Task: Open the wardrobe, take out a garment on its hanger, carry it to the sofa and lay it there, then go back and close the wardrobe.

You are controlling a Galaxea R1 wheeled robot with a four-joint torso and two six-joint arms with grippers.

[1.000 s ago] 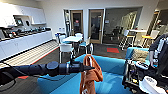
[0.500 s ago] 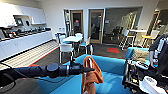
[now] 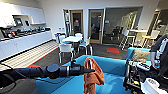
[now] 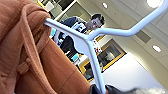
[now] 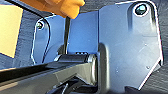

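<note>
Left arm edged forward; left claw [image 3: 92, 70] clamped on hanger [image 4: 88, 41], top [image 3: 93, 75] over sofa [image 3: 112, 65]. Lower gently, spread flat.

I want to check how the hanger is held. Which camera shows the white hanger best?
The left wrist view: the hanger fills it, arms spread, its stem running down to the left gripper, with the garment bunched beside it. The head view shows just a white sliver at the garment's top. The right wrist view shows some orange cloth.
</note>
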